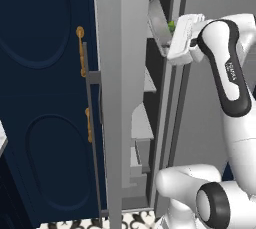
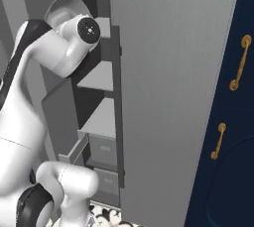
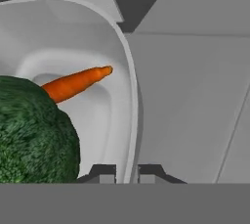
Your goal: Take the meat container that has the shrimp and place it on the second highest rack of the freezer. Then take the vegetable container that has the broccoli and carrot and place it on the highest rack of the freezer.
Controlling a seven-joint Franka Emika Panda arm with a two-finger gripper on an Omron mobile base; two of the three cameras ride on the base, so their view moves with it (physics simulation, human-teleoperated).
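Hand view: container rim between fingers

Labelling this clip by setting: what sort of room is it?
Probably a kitchen: a tall open freezer with shelves and drawers, navy cabinet doors, and a container of broccoli and carrot.

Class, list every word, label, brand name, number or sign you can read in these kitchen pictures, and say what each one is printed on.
One small light marking on the dark band of the robot's forearm, left base view: too small and blurred to read.
No readable text elsewhere: none on the vegetable container, the broccoli, the carrot, the freezer door or the navy cabinet doors.
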